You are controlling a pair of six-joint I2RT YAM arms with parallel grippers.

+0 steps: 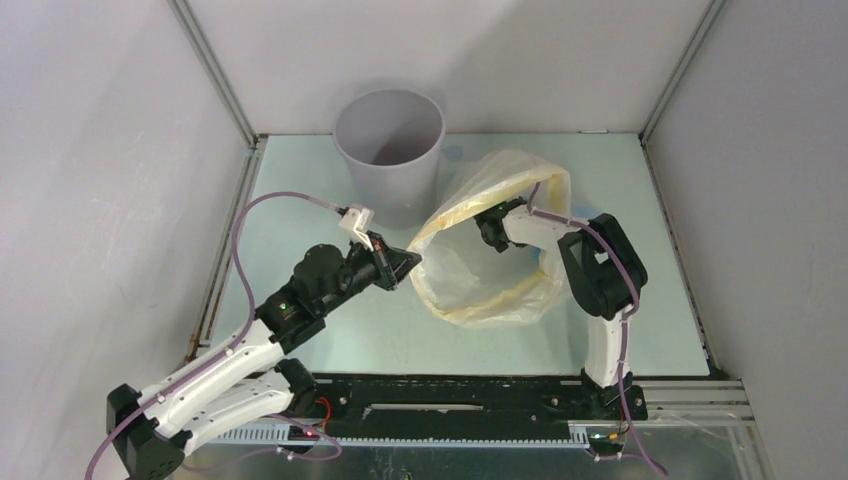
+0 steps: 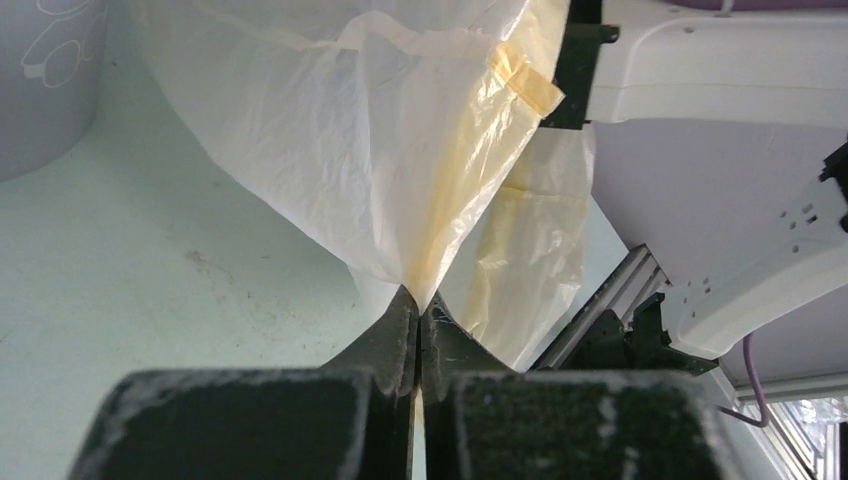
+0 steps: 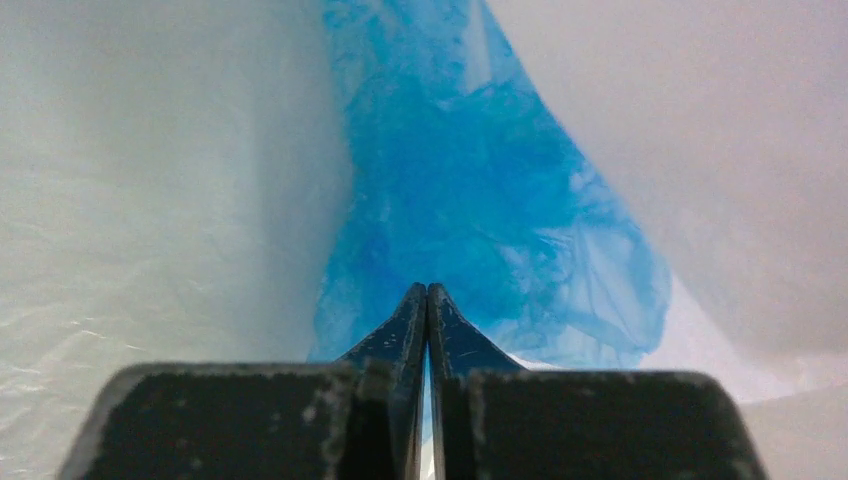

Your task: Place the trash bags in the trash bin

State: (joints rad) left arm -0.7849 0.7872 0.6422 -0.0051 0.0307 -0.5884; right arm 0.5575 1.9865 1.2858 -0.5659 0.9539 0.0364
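Observation:
The blue trash bag (image 3: 480,200) lies crumpled inside the pale yellow bag (image 1: 480,295), straight ahead of my right gripper (image 3: 427,290). That gripper is shut, with nothing between its jaws. In the top view the right gripper (image 1: 490,232) reaches into the yellow bag's mouth. My left gripper (image 1: 412,258) is shut on the yellow bag's left rim (image 2: 400,200) and holds it pinched at the fingertips (image 2: 418,300). The grey-lavender trash bin (image 1: 390,150) stands upright at the back, behind the left gripper, and nothing shows inside it.
The bin's wall also shows at the far left of the left wrist view (image 2: 40,80). The right arm's white link (image 2: 720,70) crosses above the yellow bag. Grey enclosure walls (image 1: 110,150) and metal frame posts (image 1: 215,75) ring the pale green table (image 1: 300,180).

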